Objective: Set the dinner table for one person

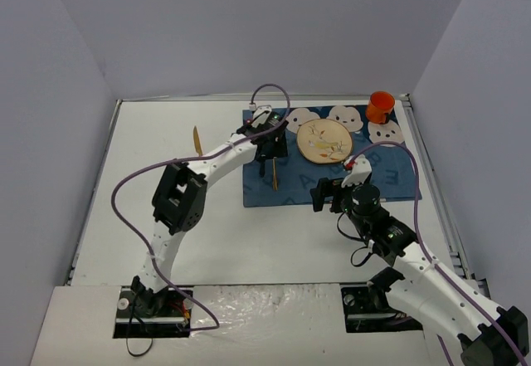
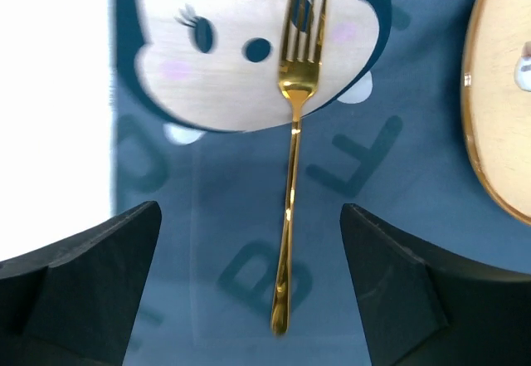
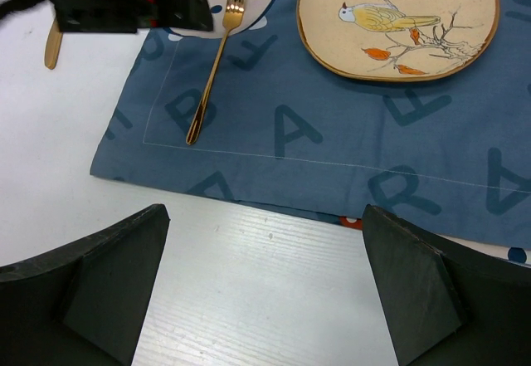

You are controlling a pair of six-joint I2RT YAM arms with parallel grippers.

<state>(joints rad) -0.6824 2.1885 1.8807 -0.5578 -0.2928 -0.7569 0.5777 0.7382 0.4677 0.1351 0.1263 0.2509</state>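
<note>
The white dinner table (image 1: 216,233) holds a blue mat (image 1: 386,175) printed with mouse faces. On the mat lie a round plate with a bird picture (image 1: 323,140) and a gold fork (image 1: 274,175) to the plate's left. My left gripper (image 1: 271,152) is open just above the fork; in the left wrist view the fork (image 2: 292,175) lies flat between the spread fingers (image 2: 99,266), not touching them. My right gripper (image 1: 325,193) is open and empty over the mat's near edge. The right wrist view shows the fork (image 3: 211,67) and the plate (image 3: 398,17).
An orange cup (image 1: 381,106) stands at the mat's far right corner. A second gold utensil (image 1: 197,139) lies on the bare table left of the mat, and its end shows in the right wrist view (image 3: 53,44). Grey walls enclose the table.
</note>
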